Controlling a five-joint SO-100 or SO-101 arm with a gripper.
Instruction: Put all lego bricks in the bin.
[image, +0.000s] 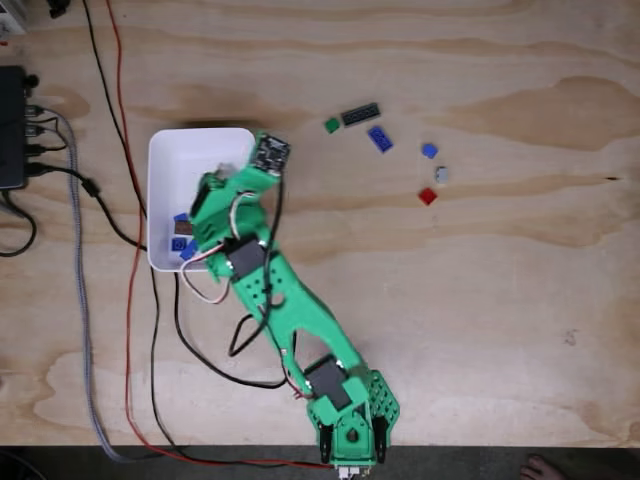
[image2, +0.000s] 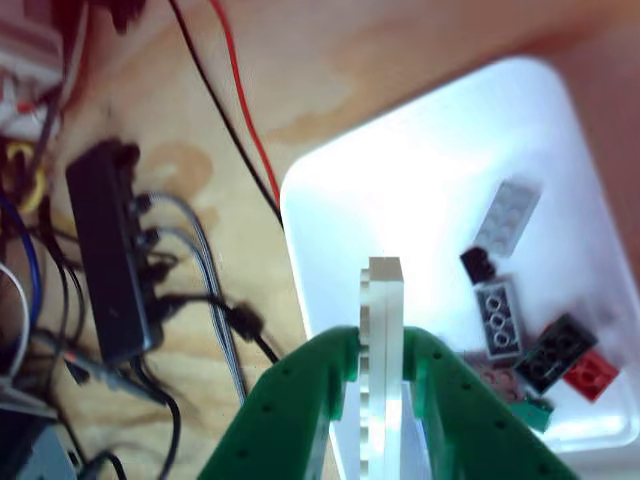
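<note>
In the other view my green gripper (image2: 383, 345) is shut on a long white lego plate (image2: 384, 300), held on edge above the left side of the white bin (image2: 420, 180). Several lego bricks lie in the bin: a grey one (image2: 506, 215), a small black one (image2: 478, 264), another grey one (image2: 497, 318), a black one (image2: 556, 350) and a red one (image2: 591, 373). In the fixed view the gripper (image: 205, 200) hangs over the bin (image: 190, 140). Loose bricks lie on the table to the right: green (image: 331, 125), black (image: 361, 114), blue (image: 380, 138), red (image: 428, 196).
A black box with cables (image: 10, 125) (image2: 105, 250) sits left of the bin. Red and black cables (image: 130, 250) run down the table beside the bin. The arm's base (image: 350, 425) stands at the table's front edge. A person's foot (image: 545, 468) shows below it.
</note>
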